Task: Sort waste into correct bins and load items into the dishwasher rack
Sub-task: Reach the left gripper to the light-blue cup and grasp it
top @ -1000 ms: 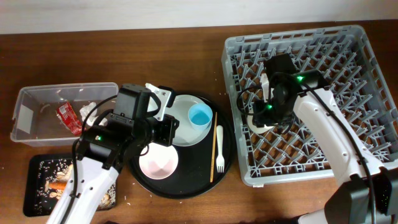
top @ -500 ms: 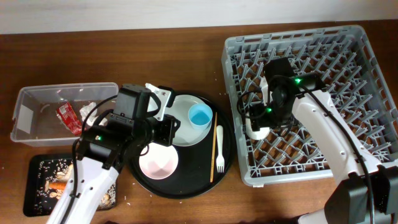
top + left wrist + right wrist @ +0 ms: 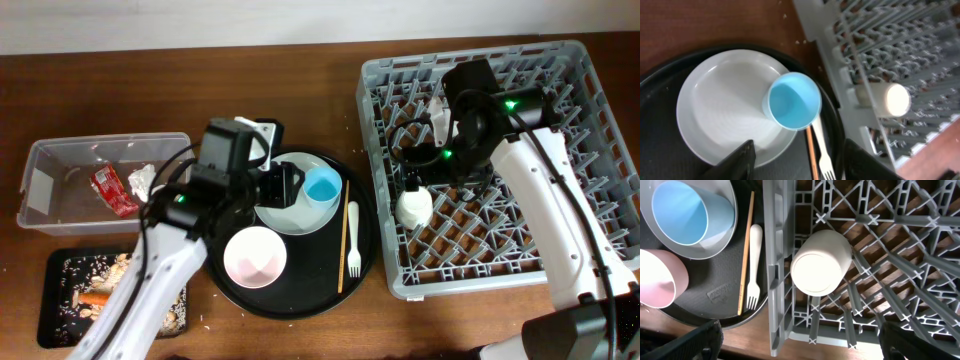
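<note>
The cream cup (image 3: 414,206) stands upside down in the front left of the dishwasher rack (image 3: 600,150), also seen as cup (image 3: 820,262) in the right wrist view. My right gripper (image 3: 440,170) hovers just behind it, wide open and empty (image 3: 800,350). My left gripper (image 3: 280,185) is open (image 3: 800,165) over the pale grey plate (image 3: 715,110), just left of the light blue cup (image 3: 792,100) that rests on it. Bowl (image 3: 255,255), fork (image 3: 353,238) and chopstick (image 3: 343,240) lie on the round black tray (image 3: 300,295).
The clear tub (image 3: 60,165) at the left holds the red wrapper (image 3: 108,190) and tissue (image 3: 142,180). Below it the shallow black tray (image 3: 60,265) holds the carrot (image 3: 92,298) and crumbly scraps (image 3: 75,270). The left arm partly covers both.
My right gripper opened, let go of the cream cup in the rack and drew back from it. My left gripper opened and shifted forward toward the plate and blue cup.
</note>
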